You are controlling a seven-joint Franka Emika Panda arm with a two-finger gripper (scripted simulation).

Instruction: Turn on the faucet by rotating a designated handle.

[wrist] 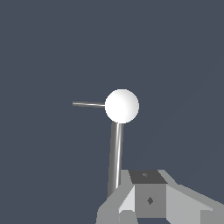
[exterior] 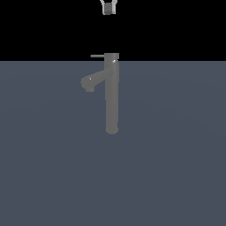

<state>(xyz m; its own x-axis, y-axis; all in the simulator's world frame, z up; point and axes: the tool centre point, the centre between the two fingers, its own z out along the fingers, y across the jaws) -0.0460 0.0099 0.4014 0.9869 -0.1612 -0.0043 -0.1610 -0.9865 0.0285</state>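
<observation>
Pale grey gripper [exterior: 108, 12] hangs well above the tall slim grey metallic faucet [exterior: 112, 97]; can't tell if open. Thin light-grey rod handle [exterior: 97, 56] juts toward 9 o'clock off cap. Descend beside rod tip, then push sideways w/ fingers.

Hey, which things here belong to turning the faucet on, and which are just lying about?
For the job: tall grey metallic column faucet; thin light-grey rod handle; robot tool.
Just lying about: nothing but the flat blue-grey surface.
</observation>
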